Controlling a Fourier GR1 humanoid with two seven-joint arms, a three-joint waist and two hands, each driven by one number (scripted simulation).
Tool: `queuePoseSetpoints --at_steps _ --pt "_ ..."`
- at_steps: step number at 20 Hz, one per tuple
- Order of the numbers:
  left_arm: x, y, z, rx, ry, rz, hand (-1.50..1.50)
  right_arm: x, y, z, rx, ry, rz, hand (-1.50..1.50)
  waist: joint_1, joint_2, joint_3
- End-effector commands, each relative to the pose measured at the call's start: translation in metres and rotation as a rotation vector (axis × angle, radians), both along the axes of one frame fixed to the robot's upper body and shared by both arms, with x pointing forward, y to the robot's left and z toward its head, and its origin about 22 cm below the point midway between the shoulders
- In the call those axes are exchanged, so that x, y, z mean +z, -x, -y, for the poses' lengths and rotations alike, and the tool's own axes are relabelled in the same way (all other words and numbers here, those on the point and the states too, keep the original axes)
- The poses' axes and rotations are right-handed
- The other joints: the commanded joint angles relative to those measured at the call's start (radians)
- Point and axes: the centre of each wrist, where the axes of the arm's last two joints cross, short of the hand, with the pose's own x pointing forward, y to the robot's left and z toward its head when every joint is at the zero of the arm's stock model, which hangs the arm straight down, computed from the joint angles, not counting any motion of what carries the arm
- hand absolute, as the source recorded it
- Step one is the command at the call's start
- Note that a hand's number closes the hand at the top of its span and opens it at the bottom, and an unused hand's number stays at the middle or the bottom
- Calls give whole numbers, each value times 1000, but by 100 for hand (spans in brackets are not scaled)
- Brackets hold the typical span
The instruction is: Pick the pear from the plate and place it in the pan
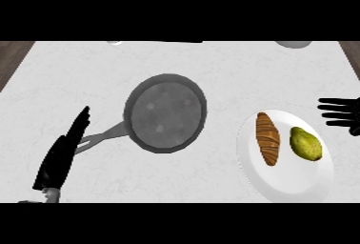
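Observation:
A yellow-green pear [306, 144] lies on the right half of a white plate [281, 183] at the lower right. A brown croissant [268, 138] lies on the same plate, left of the pear. The grey pan [166, 113] sits in the middle of the counter, nothing in it, its handle [102, 136] pointing to the lower left. My right hand [342, 113] comes in from the right edge, fingers straight and pointing left, just above and right of the pear, apart from it. My left hand [65, 151] stands edge-on at the lower left, fingers straight, beside the pan's handle.
The white counter has dark wooden edges at the far left and far right corners. A white round object [294, 44] shows partly at the top right edge. Another pale item [115, 42] peeks in at the top left.

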Motion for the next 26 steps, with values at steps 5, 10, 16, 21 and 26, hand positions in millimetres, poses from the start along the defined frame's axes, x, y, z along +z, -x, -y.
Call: queuePoseSetpoints --at_steps 5,10,16,21,26 --pt "-8 1 7 6 -8 -3 0 17 -18 -10 235 31 -90 -150 -6 1 -1" --pt "24 -4 -19 7 -4 6 0 -2 -18 -21 226 -16 -98 -150 -4 -1 0" --pt "3 1 -4 22 4 -10 0 -5 -29 -39 332 43 -155 -150 -16 -4 -1" --pt "2 16 14 22 3 7 0 -29 -27 -57 338 57 -196 -150 -17 -6 -1" --pt "12 16 -12 23 7 2 0 -31 -27 -57 365 35 -198 -150 -23 -9 -2"
